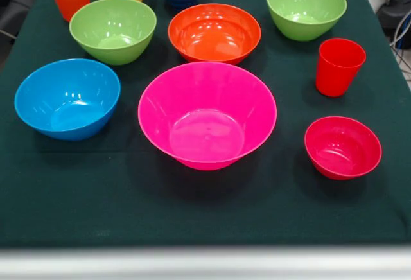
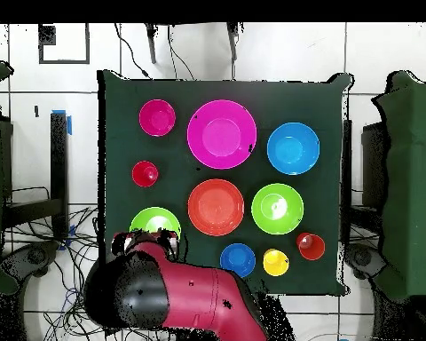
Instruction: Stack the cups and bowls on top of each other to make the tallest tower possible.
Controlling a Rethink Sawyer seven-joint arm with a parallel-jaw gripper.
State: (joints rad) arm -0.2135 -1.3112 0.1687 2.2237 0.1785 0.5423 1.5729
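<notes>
Seven bowls (image 1: 207, 115) — green cloth (image 1: 205, 209).

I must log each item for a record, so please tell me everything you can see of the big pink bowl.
The pink bowl is the widest dish on the table. It looks like glossy, smooth plastic, round, with sloping walls that narrow to a flat bottom. It stands upright, mouth up, empty, on the dark green cloth near the middle of the table. Nothing touches it: the orange bowl, the light blue bowl and the small red bowl all stand apart from it. The overhead view shows it the same way.
</notes>
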